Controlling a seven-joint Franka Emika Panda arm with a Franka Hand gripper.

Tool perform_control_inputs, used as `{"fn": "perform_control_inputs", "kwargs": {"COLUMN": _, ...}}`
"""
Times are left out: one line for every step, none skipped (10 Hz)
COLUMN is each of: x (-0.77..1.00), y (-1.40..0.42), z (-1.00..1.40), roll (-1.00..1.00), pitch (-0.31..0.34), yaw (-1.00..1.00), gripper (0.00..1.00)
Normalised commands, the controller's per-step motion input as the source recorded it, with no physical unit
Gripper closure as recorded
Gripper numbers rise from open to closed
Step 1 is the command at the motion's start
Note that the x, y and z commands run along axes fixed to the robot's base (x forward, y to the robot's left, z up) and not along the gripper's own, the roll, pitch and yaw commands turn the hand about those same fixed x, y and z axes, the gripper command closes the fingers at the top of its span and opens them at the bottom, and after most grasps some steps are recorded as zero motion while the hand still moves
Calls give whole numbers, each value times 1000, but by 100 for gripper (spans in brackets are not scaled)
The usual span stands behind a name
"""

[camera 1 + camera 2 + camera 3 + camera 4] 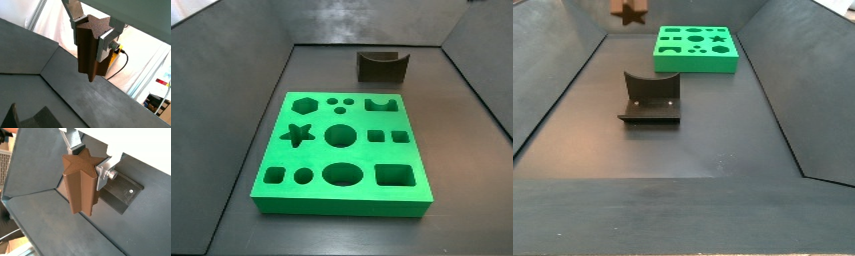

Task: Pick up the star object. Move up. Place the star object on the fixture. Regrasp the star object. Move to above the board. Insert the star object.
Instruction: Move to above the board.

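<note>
fixture [649, 97]: I see it standing bare on the dark floor, nearest.
board [695, 48]: beyond it, flat.
end effector [90, 158]: clamped on star object [81, 182] (raised high, top edge in a side view [631, 11]).

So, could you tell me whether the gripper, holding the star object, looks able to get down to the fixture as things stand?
Probably yes. The gripper holds the star object high in the air, and the fixture stands alone on bare floor, well apart from the board, with nothing above its notch.

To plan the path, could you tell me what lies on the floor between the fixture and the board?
Nothing: bare dark floor separates the fixture from the board in both side views. The end effector holds the star object aloft.
</note>
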Motion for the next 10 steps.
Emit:
{"fn": "perform_control_inputs", "kwargs": {"x": -670, "y": -1000, "z": 382, "roll": -1000, "pitch": -11, "yaw": -19, "gripper": 100}}
{"fn": "perform_control_inputs", "kwargs": {"x": -678, "y": -1000, "z": 402, "roll": -1000, "pitch": -24, "yaw": -22, "gripper": 100}}
{"fn": "perform_control_inputs", "kwargs": {"x": -724, "y": -1000, "z": 420, "roll": -1000, "pitch": -43, "yaw": -24, "gripper": 100}}
{"fn": "perform_control_inputs", "kwargs": {"x": -740, "y": -1000, "z": 406, "roll": -1000, "pitch": -51, "yaw": -27, "gripper": 100}}
{"fn": "perform_control_inputs", "kwargs": {"x": -744, "y": -1000, "z": 413, "roll": -1000, "pitch": -51, "yaw": -32, "gripper": 100}}
{"fn": "perform_control_inputs", "kwargs": {"x": -757, "y": -1000, "z": 419, "roll": -1000, "pitch": -49, "yaw": -35, "gripper": 100}}
{"fn": "perform_control_inputs", "kwargs": {"x": -783, "y": -1000, "z": 421, "roll": -1000, "pitch": -53, "yaw": -39, "gripper": 100}}
{"fn": "perform_control_inputs", "kwargs": {"x": -816, "y": -1000, "z": 426, "roll": -1000, "pitch": -57, "yaw": -41, "gripper": 100}}
{"fn": "perform_control_inputs", "kwargs": {"x": -551, "y": -617, "z": 271, "roll": -1000, "pitch": -63, "yaw": -43, "gripper": 100}}
{"fn": "perform_control_inputs", "kwargs": {"x": -348, "y": -347, "z": 156, "roll": -1000, "pitch": -64, "yaw": -45, "gripper": 100}}
